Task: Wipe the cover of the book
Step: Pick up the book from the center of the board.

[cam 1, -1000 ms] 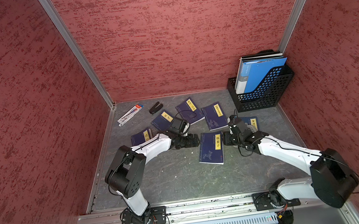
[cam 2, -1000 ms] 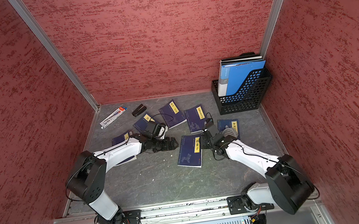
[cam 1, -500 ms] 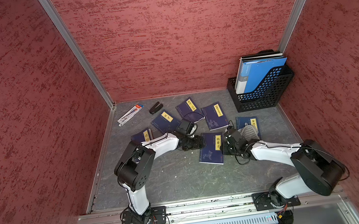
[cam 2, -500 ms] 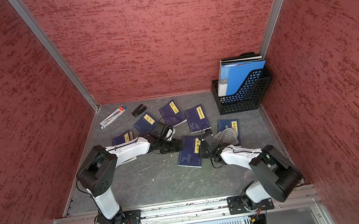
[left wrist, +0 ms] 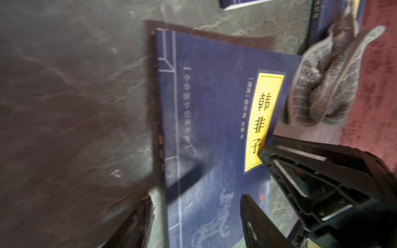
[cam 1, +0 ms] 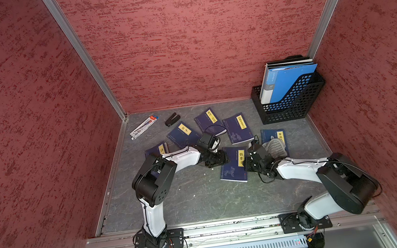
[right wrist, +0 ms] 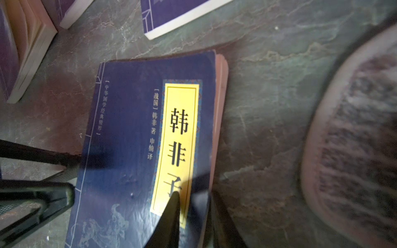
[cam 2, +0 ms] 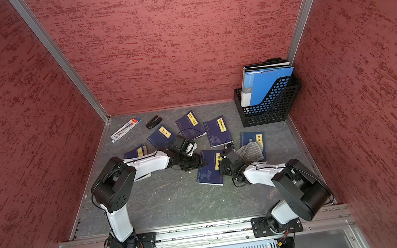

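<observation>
The book (cam 1: 233,171) (cam 2: 208,175) is dark blue with a yellow title label and lies flat mid-table. My left gripper (cam 1: 224,157) (left wrist: 195,206) is open. It straddles the book's spine edge, with one finger over the cover and one over the table. My right gripper (cam 1: 245,162) (right wrist: 196,212) has its jaws narrow around the opposite page edge. One finger is over the yellow label, and a strip of cover (right wrist: 129,139) shows between the two. A crumpled grey cloth (cam 1: 275,146) (cam 2: 250,151) (left wrist: 322,85) lies loose beside the right gripper, held by neither.
Several more blue books (cam 1: 183,133) (cam 1: 237,129) lie scattered behind, one partly under the cloth. A black mesh file rack (cam 1: 292,102) with blue folders stands at the back right. A pen box (cam 1: 143,127) and a black stapler (cam 1: 172,119) lie at the back left. Red walls enclose three sides.
Both grippers have narrowed their jaws. The left one has slid right onto the book's spine edge. The right arm has dropped low at the page edge, and the cloth now shows beside it.
</observation>
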Controlling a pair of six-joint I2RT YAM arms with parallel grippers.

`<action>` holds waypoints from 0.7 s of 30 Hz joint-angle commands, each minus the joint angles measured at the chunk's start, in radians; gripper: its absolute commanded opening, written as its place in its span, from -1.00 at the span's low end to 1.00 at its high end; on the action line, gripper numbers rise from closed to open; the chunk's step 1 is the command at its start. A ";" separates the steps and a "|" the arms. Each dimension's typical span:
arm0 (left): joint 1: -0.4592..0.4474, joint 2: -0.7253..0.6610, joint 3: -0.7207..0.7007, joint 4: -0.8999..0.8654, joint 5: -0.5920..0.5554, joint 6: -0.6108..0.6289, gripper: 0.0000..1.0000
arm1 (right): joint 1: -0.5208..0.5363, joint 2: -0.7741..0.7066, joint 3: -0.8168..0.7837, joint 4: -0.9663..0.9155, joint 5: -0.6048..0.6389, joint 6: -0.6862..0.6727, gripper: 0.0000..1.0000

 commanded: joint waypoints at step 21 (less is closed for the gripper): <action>0.036 0.006 -0.040 0.277 0.259 -0.147 -0.48 | 0.012 0.060 -0.083 0.018 -0.034 0.024 -0.58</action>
